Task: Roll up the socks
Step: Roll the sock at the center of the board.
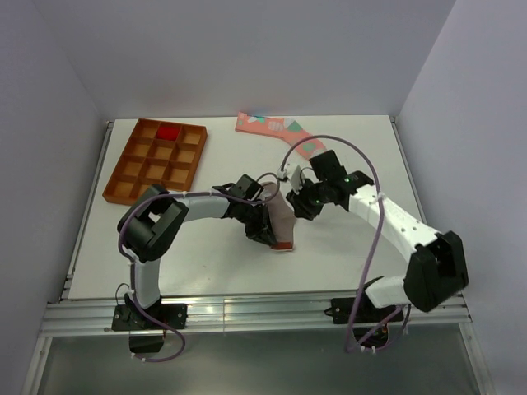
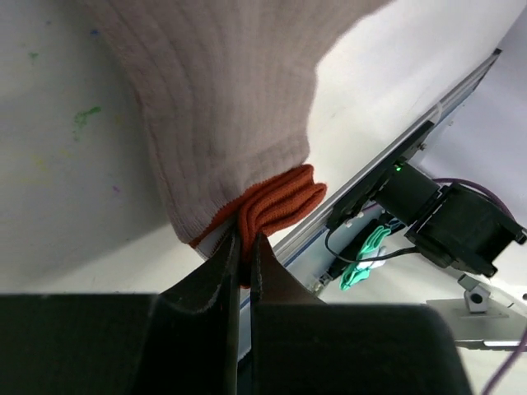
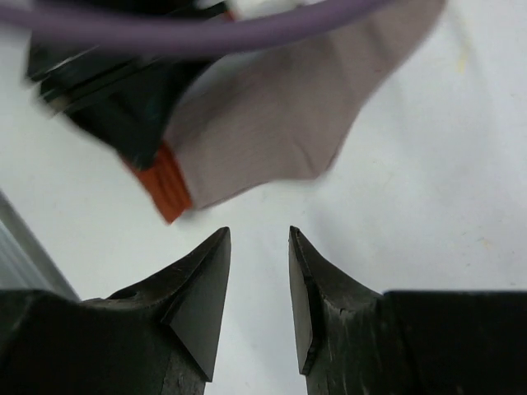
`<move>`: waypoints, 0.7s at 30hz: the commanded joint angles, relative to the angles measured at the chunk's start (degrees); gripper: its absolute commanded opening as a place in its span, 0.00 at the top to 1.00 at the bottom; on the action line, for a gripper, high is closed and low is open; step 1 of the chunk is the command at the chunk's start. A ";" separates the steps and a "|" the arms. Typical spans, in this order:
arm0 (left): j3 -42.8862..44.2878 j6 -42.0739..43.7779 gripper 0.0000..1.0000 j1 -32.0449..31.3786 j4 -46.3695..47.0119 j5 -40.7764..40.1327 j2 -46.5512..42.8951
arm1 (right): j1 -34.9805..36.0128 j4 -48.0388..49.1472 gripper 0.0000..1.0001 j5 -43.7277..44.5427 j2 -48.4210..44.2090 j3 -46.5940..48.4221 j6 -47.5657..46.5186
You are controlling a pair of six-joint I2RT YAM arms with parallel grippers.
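The red sock point(image 1: 169, 131) sits in the tray's point(image 1: 132, 188) far row. At the centre of the table point(image 1: 206, 263), the left claw point(image 2: 245, 241) clamps the orange cuff of the grey-brown sock point(image 1: 282, 216). The sock runs 12 to 6 o'clock, cuff at 6. The right claw point(image 3: 259, 239) gapes, released, just beside it.

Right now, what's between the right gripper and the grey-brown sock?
Just bare table between right gripper and grey-brown sock, per the right wrist view.

Legible text, labels, brands, numbers, signs: none found on any item in all three views.
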 commanded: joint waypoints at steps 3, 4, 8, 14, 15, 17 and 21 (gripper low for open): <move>2.37 -0.85 1.00 0.34 -6.92 2.19 1.74 | 5.47 3.73 0.57 -0.46 -8.91 -8.94 -10.06; 1.85 -1.03 1.00 0.42 -6.75 2.36 1.83 | 8.01 4.35 0.57 0.43 -9.62 -10.35 -10.60; -0.17 -3.14 0.98 0.86 -4.29 5.25 2.09 | 14.09 8.30 0.57 4.03 -11.91 -17.20 -12.80; -1.14 -3.15 0.98 1.57 -5.25 6.76 2.97 | 19.27 12.88 0.57 6.94 -12.09 -21.25 -16.14; -1.06 -3.06 0.98 1.74 -5.60 6.84 3.15 | 20.07 14.19 0.57 7.55 -12.26 -21.61 -16.14; -0.88 -2.53 0.98 1.92 -6.48 6.84 3.41 | 21.82 15.43 0.57 9.04 -12.26 -22.75 -15.97; -0.35 -2.61 0.98 2.27 -6.83 7.20 3.94 | 27.35 19.11 0.57 11.15 -13.05 -24.69 -15.18</move>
